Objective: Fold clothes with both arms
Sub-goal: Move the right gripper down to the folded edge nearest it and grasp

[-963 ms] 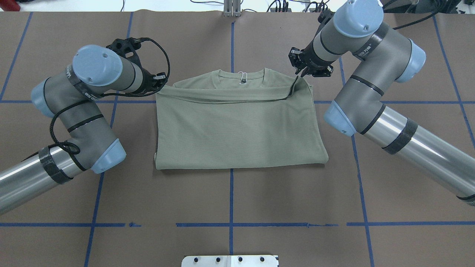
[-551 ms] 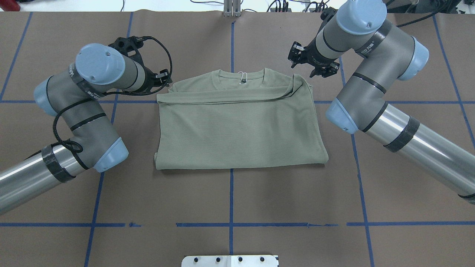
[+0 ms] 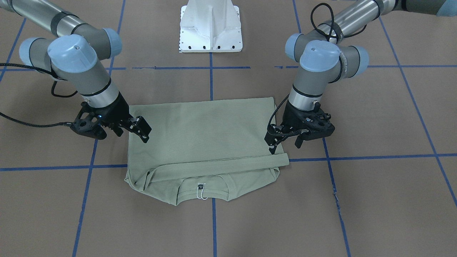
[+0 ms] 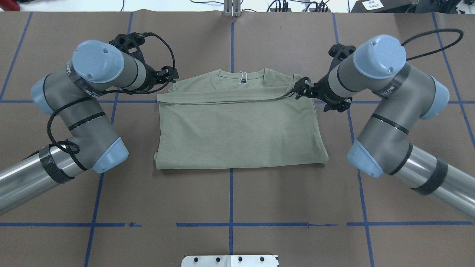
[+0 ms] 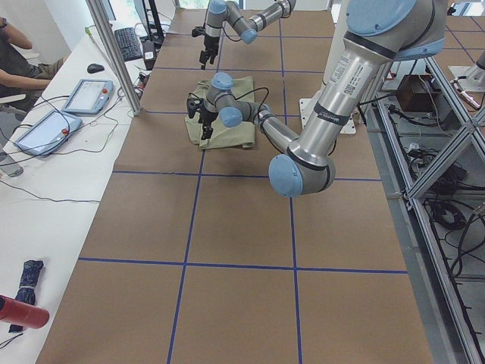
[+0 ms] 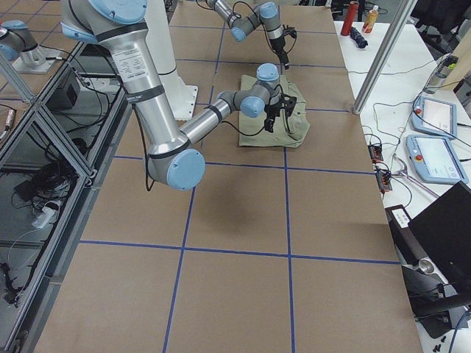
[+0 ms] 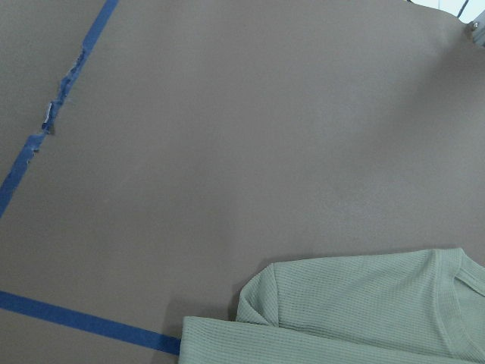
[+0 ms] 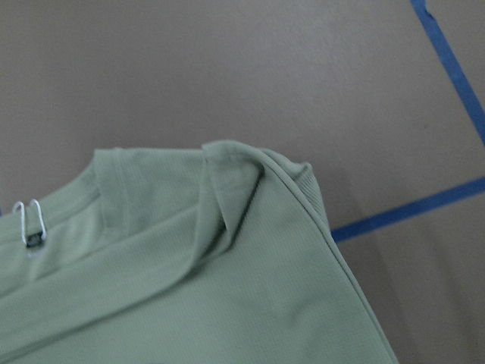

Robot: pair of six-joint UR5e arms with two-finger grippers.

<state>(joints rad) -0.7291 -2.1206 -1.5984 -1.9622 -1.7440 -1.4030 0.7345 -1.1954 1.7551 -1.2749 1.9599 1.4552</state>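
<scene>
The left claw (image 3: 285, 144) is hanging with its fingers spread and is gripping nothing; its tips are hovering just beside the end of the folded band of the sage-green shirt (image 4: 237, 129). The right claw (image 3: 131, 135) is also standing released and empty. One finger is reaching over the cloth's edge, though whether it is touching the cloth cannot be told. The shirt is lying flat between the two claws, folded into a rectangle, with its collar and neck label (image 4: 242, 78) peeking out past the band.

Since a moment ago the right claw has been coming in from beyond the shoulder corner to the shirt's side. The left claw is staying almost where it was, and the shirt is lying unchanged.

Brown paper crossed by blue tape lines (image 4: 231, 196) is covering the counter (image 4: 297, 193). A white pedestal (image 3: 210, 28) is standing behind the claws, and a side desk (image 5: 45, 174) carrying tablets (image 5: 87, 95) is running along the counter's far side.
</scene>
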